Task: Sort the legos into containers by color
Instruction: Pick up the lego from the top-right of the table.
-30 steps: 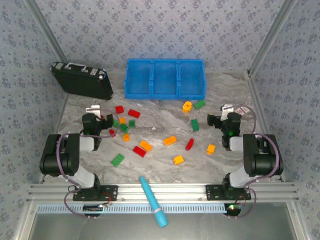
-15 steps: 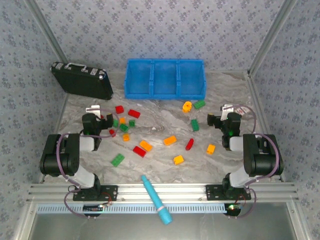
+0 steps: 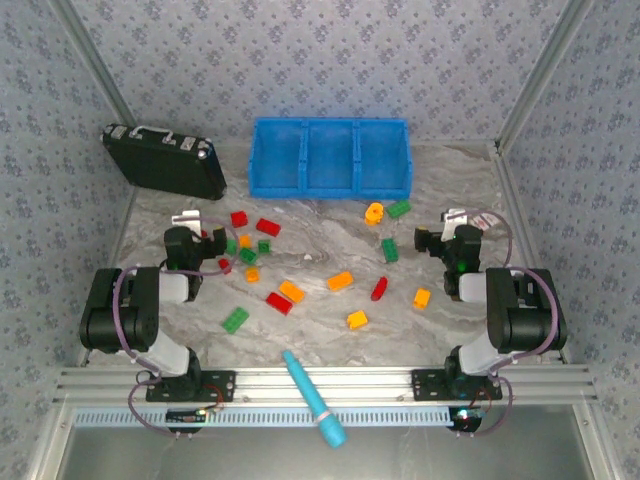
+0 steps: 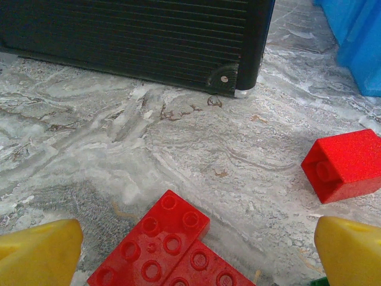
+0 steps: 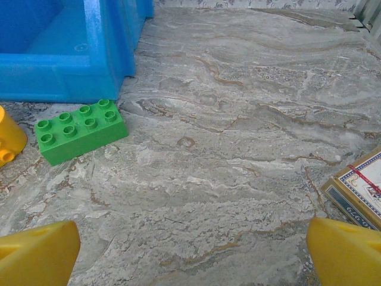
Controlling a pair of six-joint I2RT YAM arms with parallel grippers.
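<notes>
Blue pen [image 3: 310, 397] further rt, legos [image 3: 340, 281] same.

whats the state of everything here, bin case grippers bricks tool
blue bin, upright, all three compartments empty
black case, shut, standing on the table
left gripper, open, holding nothing
right gripper, open, holding nothing
legos, loose on the table, none in the bin
green brick, studs up beside the bin
red brick, tipped on its side
light-blue tool, lying across the near rail
</notes>
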